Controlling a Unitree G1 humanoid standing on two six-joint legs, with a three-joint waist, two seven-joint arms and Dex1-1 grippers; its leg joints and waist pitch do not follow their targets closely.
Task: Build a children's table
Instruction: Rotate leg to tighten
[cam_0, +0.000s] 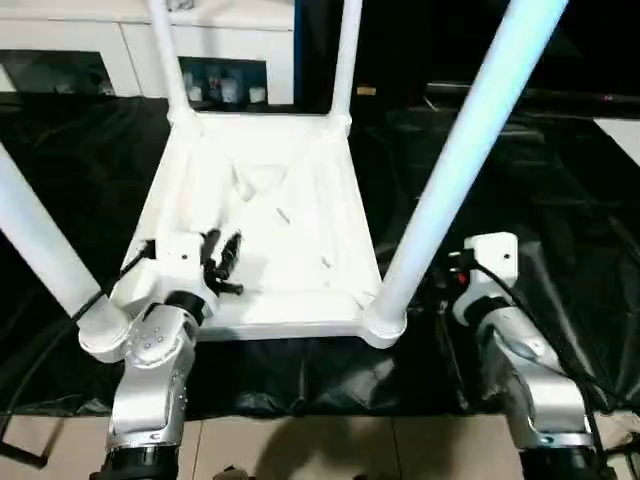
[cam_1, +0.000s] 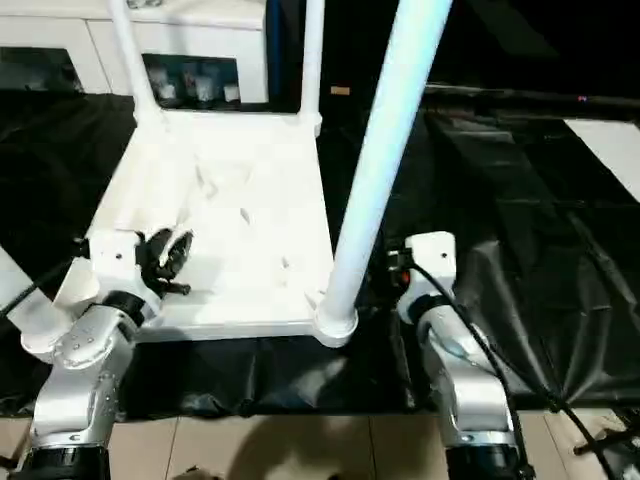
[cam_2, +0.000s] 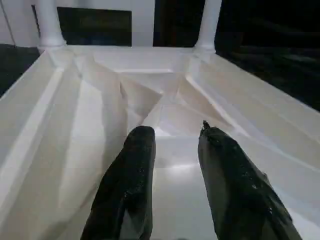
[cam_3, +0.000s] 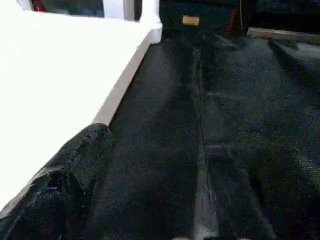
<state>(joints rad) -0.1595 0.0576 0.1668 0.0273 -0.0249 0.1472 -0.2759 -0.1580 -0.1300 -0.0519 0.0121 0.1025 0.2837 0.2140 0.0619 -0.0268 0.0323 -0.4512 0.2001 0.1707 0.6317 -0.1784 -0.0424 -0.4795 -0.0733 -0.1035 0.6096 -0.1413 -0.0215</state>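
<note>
We see the tabletop (cam_0: 265, 215) upside down on the black sheet (cam_0: 560, 250), four legs (cam_0: 465, 150) socketed upward (assembly looks finished); left tool (cam_0: 222, 258) apart, empty, right tool (cam_3: 75, 165) wide apart.

Silver forearms (cam_0: 150, 385) showing round screw holes; white wrist housings; black cables (cam_0: 530, 320) running along right arm; left pincer (cam_2: 172, 150) fingers (cam_2: 127, 190) glossy black, tapering.
</note>
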